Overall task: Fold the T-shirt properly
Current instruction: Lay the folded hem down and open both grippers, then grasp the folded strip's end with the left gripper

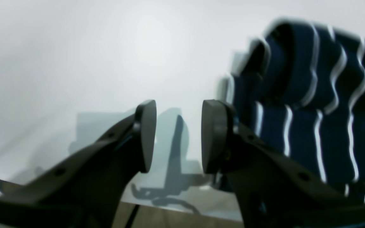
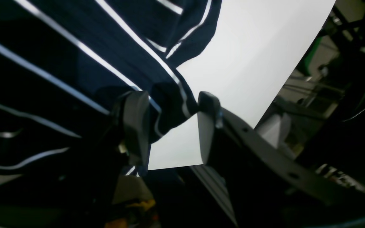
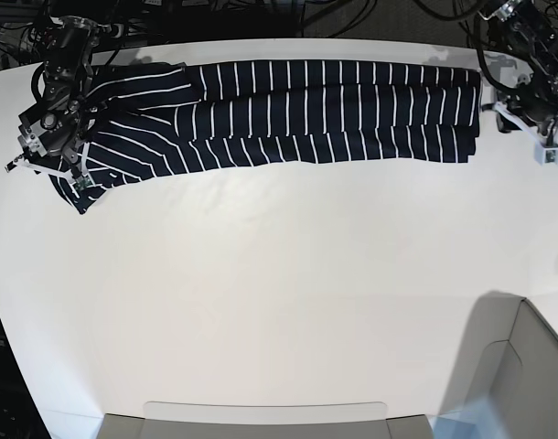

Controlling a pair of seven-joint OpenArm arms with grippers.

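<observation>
1. A white table [image 3: 279,302] fills most of the base view, smooth and evenly lit, with a soft bright patch near its middle.
2. A grey shadow [image 3: 485,357] falls across its near right corner.
3. A grey box [image 3: 535,375] sits at the lower right edge.
4. A pale grey strip [image 3: 265,419] runs along the near edge.
5. Dark cables [image 3: 352,18] and equipment crowd the space behind the far edge.
6. The left wrist view shows a blurred office chair [image 1: 173,164] on a wooden floor [image 1: 169,218], against a plain pale wall [image 1: 90,47].
</observation>
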